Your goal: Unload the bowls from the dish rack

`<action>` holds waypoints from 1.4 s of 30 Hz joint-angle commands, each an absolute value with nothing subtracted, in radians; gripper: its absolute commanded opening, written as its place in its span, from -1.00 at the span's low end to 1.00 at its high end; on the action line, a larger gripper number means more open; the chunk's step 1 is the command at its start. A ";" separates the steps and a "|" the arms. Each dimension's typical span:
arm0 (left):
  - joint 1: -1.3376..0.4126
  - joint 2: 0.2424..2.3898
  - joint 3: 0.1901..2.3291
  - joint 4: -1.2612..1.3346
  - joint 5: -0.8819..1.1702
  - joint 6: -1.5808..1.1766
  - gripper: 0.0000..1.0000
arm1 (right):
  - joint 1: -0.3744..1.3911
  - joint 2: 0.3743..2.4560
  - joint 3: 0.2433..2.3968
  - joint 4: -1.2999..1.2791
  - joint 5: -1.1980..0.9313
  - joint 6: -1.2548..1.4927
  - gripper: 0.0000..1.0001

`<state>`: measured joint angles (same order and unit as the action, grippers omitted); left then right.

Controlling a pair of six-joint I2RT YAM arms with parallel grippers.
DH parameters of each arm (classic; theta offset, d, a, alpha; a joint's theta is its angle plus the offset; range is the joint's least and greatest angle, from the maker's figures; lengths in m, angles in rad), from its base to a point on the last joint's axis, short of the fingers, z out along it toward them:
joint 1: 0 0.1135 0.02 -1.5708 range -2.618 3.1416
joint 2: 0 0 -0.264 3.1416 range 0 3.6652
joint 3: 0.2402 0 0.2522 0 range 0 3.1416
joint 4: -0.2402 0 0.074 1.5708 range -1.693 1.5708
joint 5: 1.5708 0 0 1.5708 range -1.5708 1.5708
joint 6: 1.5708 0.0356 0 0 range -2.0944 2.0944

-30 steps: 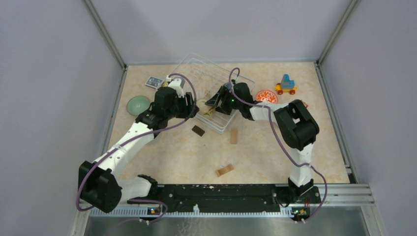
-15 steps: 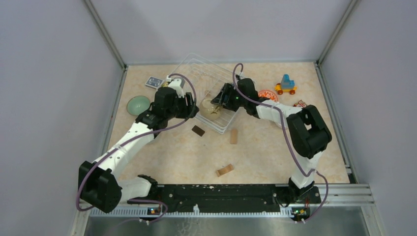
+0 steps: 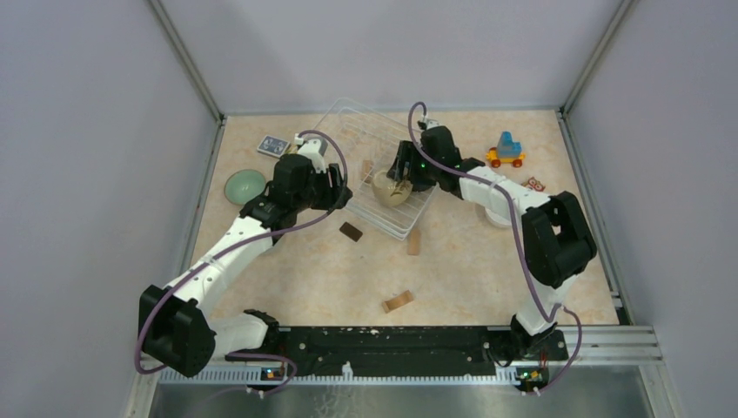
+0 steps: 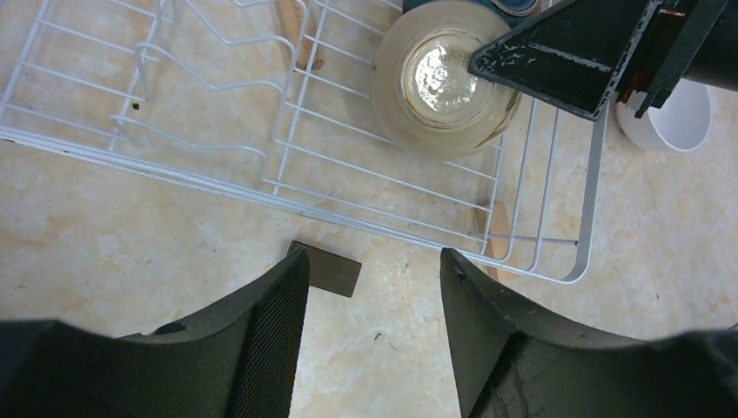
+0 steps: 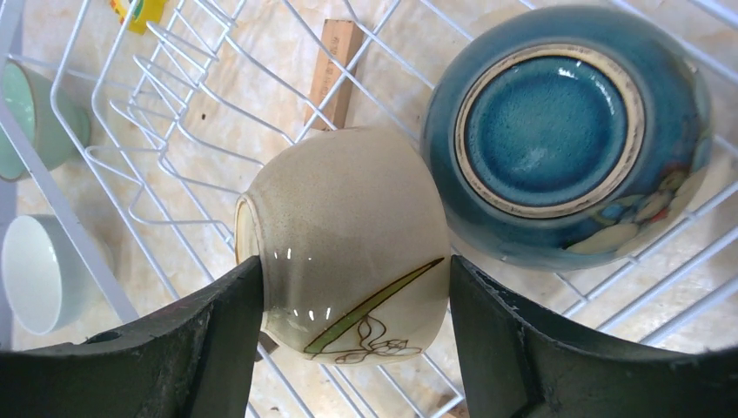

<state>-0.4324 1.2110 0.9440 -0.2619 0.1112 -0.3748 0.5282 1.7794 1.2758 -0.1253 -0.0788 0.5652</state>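
Gripping the speckled beige bowl (image 5: 348,218) by its rim and base, the right gripper (image 5: 355,274) has its jaws spread wide and pressed against the glazed surface. The bowl is tilted within the dish rack (image 3: 352,131), a white wire grid. Just beside it a glossy dark teal bowl (image 5: 557,131) sits upside down, foot ring up. The left gripper (image 4: 374,266) hangs with jaws parted and empty over the marbled counter (image 3: 331,279), above a flat dark block (image 4: 326,268) near the rack's rim.
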 commanded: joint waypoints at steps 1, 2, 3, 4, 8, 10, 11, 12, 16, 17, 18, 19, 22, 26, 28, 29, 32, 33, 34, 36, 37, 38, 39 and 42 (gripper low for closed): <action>-0.430 1.205 0.950 -0.234 0.113 -0.368 0.25 | 0.542 1.718 1.391 -0.121 -0.057 0.459 0.11; -0.431 1.206 0.951 -0.235 0.113 -0.368 0.25 | 0.543 1.722 1.404 -0.127 -0.059 0.438 0.11; -0.431 1.206 0.952 -0.236 0.112 -0.367 0.25 | 0.544 1.726 1.415 -0.132 -0.063 0.414 0.11; -0.431 1.204 0.954 -0.236 0.111 -0.366 0.25 | 0.546 1.728 1.426 -0.139 -0.067 0.388 0.11; -0.430 1.207 0.960 -0.236 0.103 -0.358 0.25 | 0.558 1.732 1.481 -0.192 -0.073 0.255 0.06; -0.430 1.213 0.969 -0.235 0.094 -0.355 0.25 | 0.571 1.730 1.497 -0.214 -0.058 0.172 0.06; -0.429 1.219 0.976 -0.235 0.094 -0.353 0.25 | 0.580 1.729 1.503 -0.225 -0.043 0.130 0.07; -0.429 1.223 0.984 -0.236 0.095 -0.354 0.25 | 0.591 1.730 1.507 -0.233 -0.026 0.091 0.07; -0.430 1.237 1.001 -0.235 0.110 -0.373 0.25 | 0.633 1.738 1.501 -0.241 0.028 -0.040 0.08; -0.430 1.241 1.000 -0.236 0.108 -0.377 0.25 | 0.642 1.743 1.497 -0.241 0.042 -0.066 0.08; -0.430 1.240 0.998 -0.238 0.105 -0.381 0.25 | 0.653 1.747 1.491 -0.240 0.061 -0.086 0.08; -0.429 1.239 0.994 -0.239 0.100 -0.385 0.26 | 0.661 1.751 1.485 -0.237 0.082 -0.106 0.08; -0.430 1.223 0.970 -0.238 0.079 -0.398 0.28 | 0.690 1.770 1.467 -0.231 0.118 -0.163 0.17; -0.427 1.202 0.956 -0.247 0.027 -0.410 0.29 | 0.735 1.781 1.438 -0.207 0.179 -0.208 0.55; -0.424 1.195 0.957 -0.253 0.016 -0.411 0.29 | 0.749 1.775 1.419 -0.190 0.184 -0.213 0.71; -0.422 1.192 0.957 -0.251 0.014 -0.411 0.30 | 0.752 1.772 1.410 -0.183 0.178 -0.211 0.77; -0.420 1.194 0.956 -0.243 0.016 -0.411 0.30 | 0.754 1.761 1.380 -0.168 0.163 -0.204 0.89; -0.420 1.197 0.958 -0.244 0.018 -0.411 0.30 | 0.755 1.757 1.369 -0.166 0.162 -0.200 0.91; -0.420 1.198 0.957 -0.243 0.022 -0.413 0.30 | 0.754 1.756 1.364 -0.170 0.158 -0.198 0.92; -0.420 1.198 0.954 -0.238 0.027 -0.417 0.30 | 0.754 1.754 1.361 -0.185 0.135 -0.185 0.91; -0.420 1.199 0.951 -0.238 0.030 -0.419 0.30 | 0.754 1.751 1.361 -0.193 0.123 -0.177 0.90; -0.420 1.199 0.952 -0.239 0.030 -0.419 0.30 | 0.753 1.748 1.362 -0.200 0.111 -0.166 0.88; -0.419 1.198 0.956 -0.241 0.031 -0.418 0.30 | 0.753 1.745 1.362 -0.206 0.097 -0.157 0.86; -0.419 1.194 0.953 -0.231 0.033 -0.410 0.31 | 0.753 1.735 1.365 -0.220 0.044 -0.132 0.79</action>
